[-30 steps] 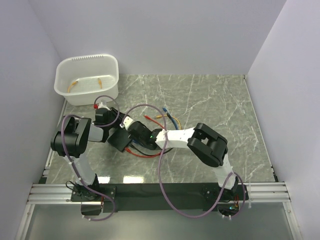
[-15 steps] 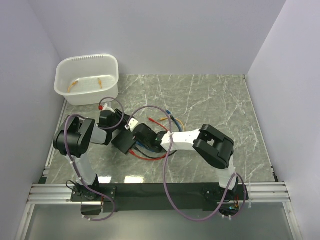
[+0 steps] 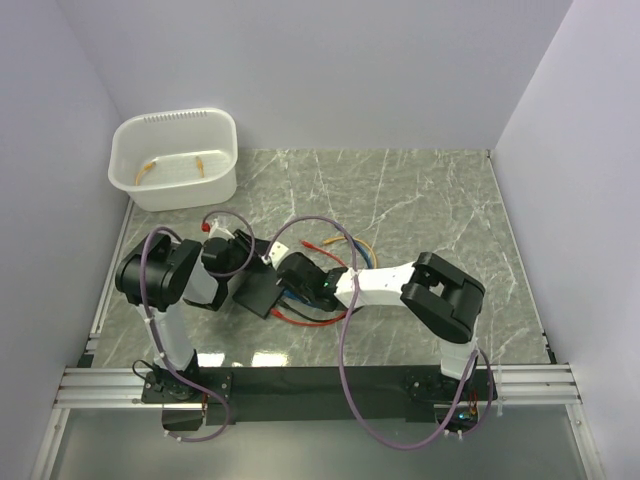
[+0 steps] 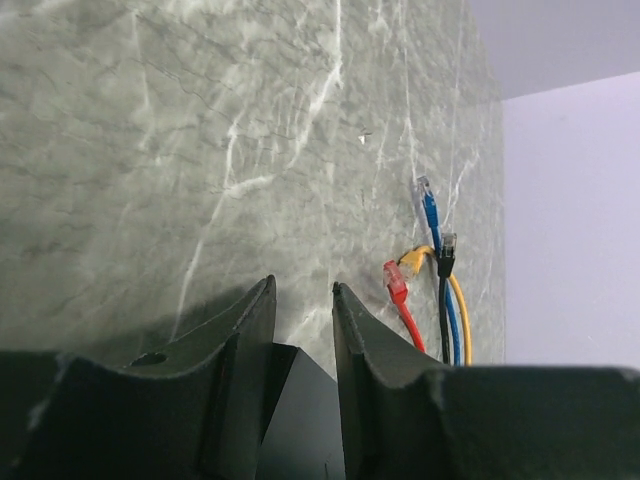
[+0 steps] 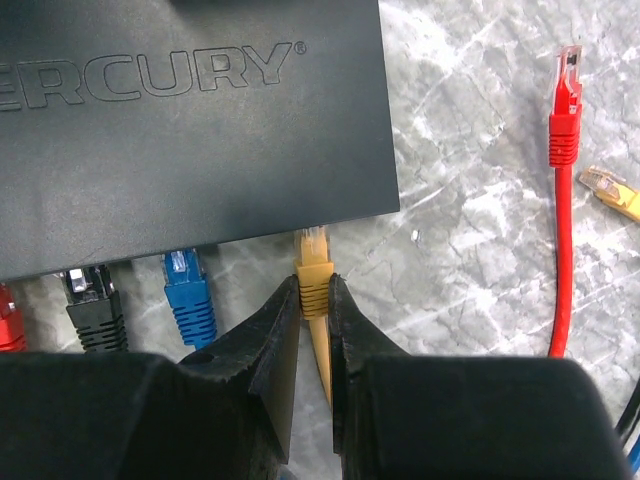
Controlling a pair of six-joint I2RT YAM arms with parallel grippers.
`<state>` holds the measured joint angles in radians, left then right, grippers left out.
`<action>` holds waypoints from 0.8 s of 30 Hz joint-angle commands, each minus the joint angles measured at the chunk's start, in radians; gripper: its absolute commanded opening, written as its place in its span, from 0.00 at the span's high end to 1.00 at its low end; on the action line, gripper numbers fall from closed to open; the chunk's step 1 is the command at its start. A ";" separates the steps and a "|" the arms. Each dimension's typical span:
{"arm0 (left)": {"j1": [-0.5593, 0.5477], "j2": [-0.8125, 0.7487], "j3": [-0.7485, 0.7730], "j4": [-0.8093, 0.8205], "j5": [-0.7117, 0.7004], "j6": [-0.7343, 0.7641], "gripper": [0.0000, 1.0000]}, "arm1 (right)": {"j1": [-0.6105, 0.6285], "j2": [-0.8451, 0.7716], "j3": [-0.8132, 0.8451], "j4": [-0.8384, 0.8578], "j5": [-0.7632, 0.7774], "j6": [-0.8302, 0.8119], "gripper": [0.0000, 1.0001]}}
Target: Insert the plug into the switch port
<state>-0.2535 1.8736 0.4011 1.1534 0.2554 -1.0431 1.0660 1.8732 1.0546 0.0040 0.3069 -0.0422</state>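
The switch (image 3: 258, 292) is a flat black box lying left of the table's middle. In the right wrist view the switch (image 5: 190, 120) carries the raised word MERCURY. My right gripper (image 5: 314, 280) is shut on a yellow plug (image 5: 313, 268). The plug's clear tip touches the switch's socket edge near its right corner. Blue (image 5: 188, 290) and black (image 5: 93, 300) plugs sit along the same edge. My left gripper (image 4: 303, 285) is closed over a corner of the switch (image 4: 300, 420). From above, the left gripper (image 3: 243, 268) and right gripper (image 3: 285, 288) flank the box.
A white tub (image 3: 185, 190) with small orange pieces stands at the back left. Loose red (image 5: 563, 110) and yellow (image 5: 612, 190) plugs lie right of the switch. Coloured cables (image 3: 335, 240) trail behind the right arm. A wall runs close on the left.
Both grippers and the switch have shifted a little right and toward the near edge. The right arm's elbow has swung right. Both grips look unchanged.
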 commanded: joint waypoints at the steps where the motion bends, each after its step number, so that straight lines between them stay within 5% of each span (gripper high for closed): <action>1: -0.084 0.065 -0.053 -0.054 0.153 -0.032 0.64 | -0.014 -0.032 0.008 0.182 -0.032 0.024 1.00; 24: -0.158 0.085 -0.016 -0.116 0.096 -0.011 0.66 | -0.018 0.132 0.374 0.134 -0.091 -0.036 1.00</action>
<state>-0.2943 1.9198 0.4129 1.2259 0.1684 -1.0409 1.0443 1.9850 1.3087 -0.3172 0.3019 -0.0986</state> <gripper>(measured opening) 0.344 0.202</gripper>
